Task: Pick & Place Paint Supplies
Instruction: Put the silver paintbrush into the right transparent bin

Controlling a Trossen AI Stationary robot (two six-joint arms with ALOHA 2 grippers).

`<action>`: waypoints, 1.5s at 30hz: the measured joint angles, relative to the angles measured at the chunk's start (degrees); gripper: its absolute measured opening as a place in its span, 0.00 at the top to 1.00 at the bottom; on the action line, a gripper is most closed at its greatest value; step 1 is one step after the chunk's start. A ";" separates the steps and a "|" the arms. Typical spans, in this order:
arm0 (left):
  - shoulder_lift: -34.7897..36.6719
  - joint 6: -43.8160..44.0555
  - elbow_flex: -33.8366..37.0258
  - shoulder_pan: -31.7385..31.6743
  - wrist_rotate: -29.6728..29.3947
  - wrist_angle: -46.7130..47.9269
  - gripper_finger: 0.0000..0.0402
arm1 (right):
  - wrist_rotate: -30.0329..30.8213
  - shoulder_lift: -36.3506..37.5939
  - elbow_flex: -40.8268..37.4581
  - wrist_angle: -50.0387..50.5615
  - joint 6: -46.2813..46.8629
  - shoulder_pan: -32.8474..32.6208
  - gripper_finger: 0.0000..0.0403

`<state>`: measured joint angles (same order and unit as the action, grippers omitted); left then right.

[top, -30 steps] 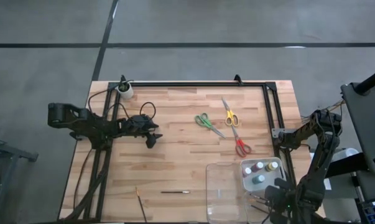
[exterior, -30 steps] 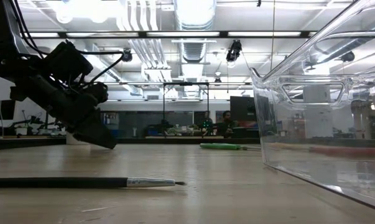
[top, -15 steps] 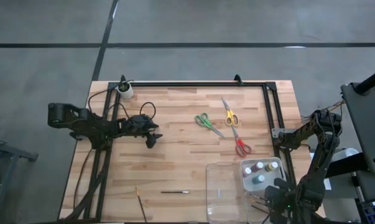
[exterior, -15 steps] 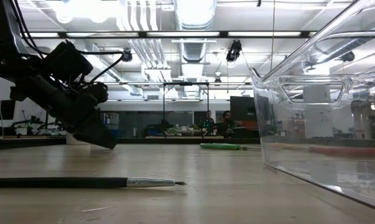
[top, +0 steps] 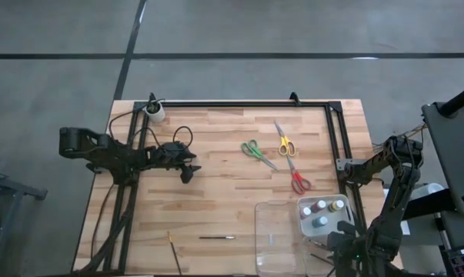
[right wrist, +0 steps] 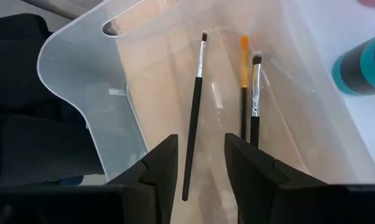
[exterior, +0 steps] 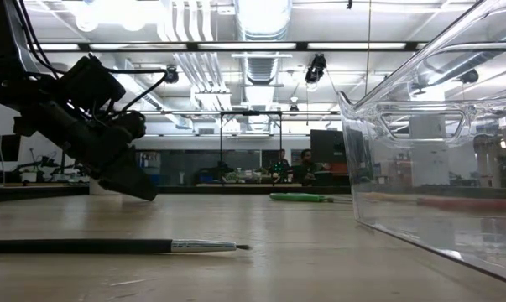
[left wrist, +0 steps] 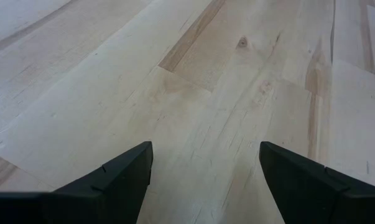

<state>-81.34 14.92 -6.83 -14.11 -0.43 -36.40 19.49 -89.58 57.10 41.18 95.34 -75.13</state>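
My right gripper [right wrist: 201,167] stands open, pointing down into the clear tray [top: 276,231] at the near right. A black brush [right wrist: 194,106] lies on the tray floor, its handle end between my fingers; whether they touch it, I cannot tell. An orange brush [right wrist: 244,62] and another black brush [right wrist: 255,93] lie beside it. Small paint bottles [top: 321,212] stand in the tray's far right compartment, a teal one [right wrist: 365,68] among them. On the table lie two brushes [top: 216,238] [top: 173,252] and green [top: 256,151], yellow [top: 284,143] and red scissors [top: 298,179]. My left gripper [left wrist: 206,168] waits open over bare wood at the left.
A white round cup [top: 155,113] stands at the far left corner. A black frame rail [top: 239,103] runs along the far edge and down the right side. Bare wood lies between my left gripper [top: 187,171] and the tray.
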 joint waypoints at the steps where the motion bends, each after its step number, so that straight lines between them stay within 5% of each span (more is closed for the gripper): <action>1: 0.00 0.00 -0.02 0.00 0.00 0.02 0.24 | 0.00 0.00 0.00 -0.02 -0.01 0.00 0.68; 10: 0.00 0.00 -0.02 0.02 0.00 0.02 0.24 | 0.57 1.01 5.95 3.69 -0.02 0.00 0.68; 17: 0.00 0.00 0.00 0.02 0.00 0.00 0.24 | 11.76 1.01 15.92 13.86 -1.33 0.06 0.68; 25: 0.00 0.00 -0.02 0.02 0.00 0.02 0.24 | 26.11 1.01 21.53 12.82 -24.79 1.99 0.68; 34: 0.00 0.00 0.00 0.02 0.02 0.02 0.24 | 23.27 1.46 21.24 8.12 -44.18 8.75 0.68; 45: 0.00 0.00 0.00 0.02 0.00 0.00 0.24 | 11.31 2.36 21.24 2.61 -66.03 19.12 0.68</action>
<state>-81.34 14.92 -6.84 -14.09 -0.43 -36.40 30.80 -87.22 78.35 43.79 29.31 -56.01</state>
